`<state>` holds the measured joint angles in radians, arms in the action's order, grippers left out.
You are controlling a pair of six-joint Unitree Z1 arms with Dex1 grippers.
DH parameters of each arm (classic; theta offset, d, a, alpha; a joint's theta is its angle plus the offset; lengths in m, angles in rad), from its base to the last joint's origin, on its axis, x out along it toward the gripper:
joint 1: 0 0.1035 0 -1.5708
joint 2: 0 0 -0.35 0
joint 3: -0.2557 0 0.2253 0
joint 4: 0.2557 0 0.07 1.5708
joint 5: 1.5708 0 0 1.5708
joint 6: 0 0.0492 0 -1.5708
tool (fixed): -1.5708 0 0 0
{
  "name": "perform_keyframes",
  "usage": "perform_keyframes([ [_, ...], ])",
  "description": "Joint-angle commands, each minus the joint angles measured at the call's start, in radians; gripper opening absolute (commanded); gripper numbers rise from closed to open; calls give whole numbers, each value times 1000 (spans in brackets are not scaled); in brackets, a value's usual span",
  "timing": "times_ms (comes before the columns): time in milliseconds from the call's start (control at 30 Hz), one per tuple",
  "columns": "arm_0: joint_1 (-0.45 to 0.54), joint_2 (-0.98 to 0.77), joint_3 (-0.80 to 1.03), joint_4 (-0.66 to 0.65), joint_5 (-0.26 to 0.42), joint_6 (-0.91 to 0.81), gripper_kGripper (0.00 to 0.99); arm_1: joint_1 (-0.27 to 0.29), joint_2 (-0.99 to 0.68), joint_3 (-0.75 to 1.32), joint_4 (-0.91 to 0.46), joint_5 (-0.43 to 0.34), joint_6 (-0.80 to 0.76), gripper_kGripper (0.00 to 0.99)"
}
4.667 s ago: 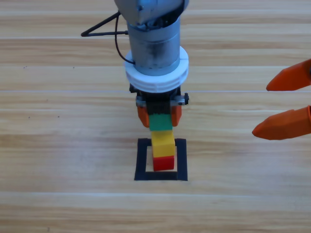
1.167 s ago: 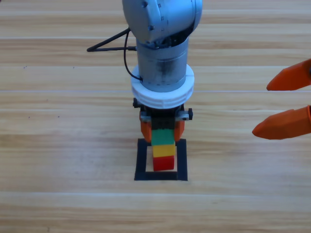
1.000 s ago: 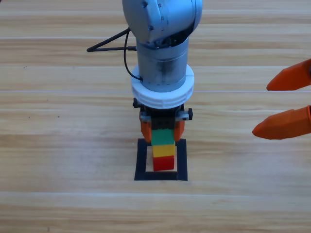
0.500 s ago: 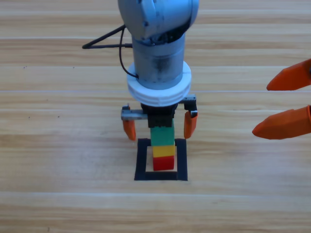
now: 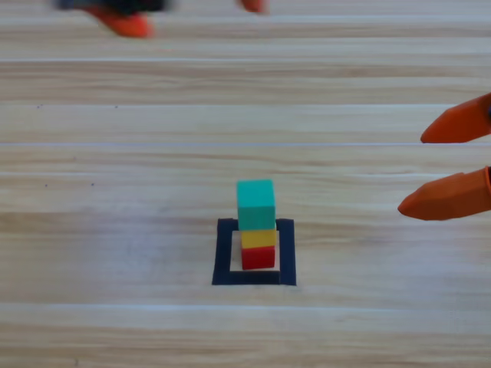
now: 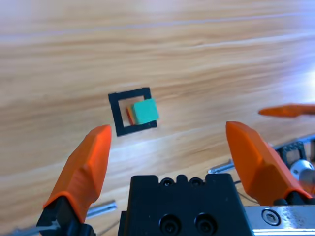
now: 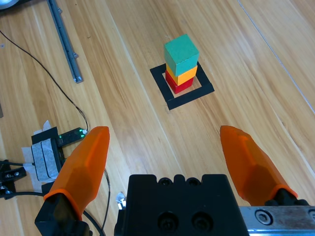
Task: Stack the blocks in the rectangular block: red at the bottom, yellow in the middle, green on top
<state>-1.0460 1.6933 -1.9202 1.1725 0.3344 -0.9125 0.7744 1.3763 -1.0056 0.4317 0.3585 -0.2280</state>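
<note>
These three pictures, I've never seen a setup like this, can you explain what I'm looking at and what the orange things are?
They show one moment from three cameras. One looks down on a wooden table. The other two sit on the wrists of two robot arms, each looking along its own hand.

The orange wedges are the fingers of those hands. The left hand is high above the table, open and holding nothing. The right hand waits at the table's right edge, also open and empty.

On the table, a square of black tape frames a stack of three cubes: the red cube at the bottom, the yellow cube on it, the green cube on top.
</note>
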Motion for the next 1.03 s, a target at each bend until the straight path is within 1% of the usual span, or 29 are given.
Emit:
perform_keyframes([
  [33,-32,-626,773,-458,3,230,990,-23,33,28,10,10,3,988],
  [100,-32,-692,879,-517,-41,331,990,-23,37,28,10,14,3,988],
  [200,-32,-719,1000,-642,-118,474,990,-23,44,27,10,28,3,988],
  [367,-32,-773,1150,-780,-192,587,990,-23,52,24,9,30,3,988],
  [433,-32,-773,1172,-797,-196,600,990,-23,55,24,9,30,3,988],
  [600,-32,-819,1199,-798,-183,600,990,-23,60,22,9,31,3,988],
  [1033,-32,-811,1213,-794,-164,572,990,-23,63,22,9,34,3,988],
])
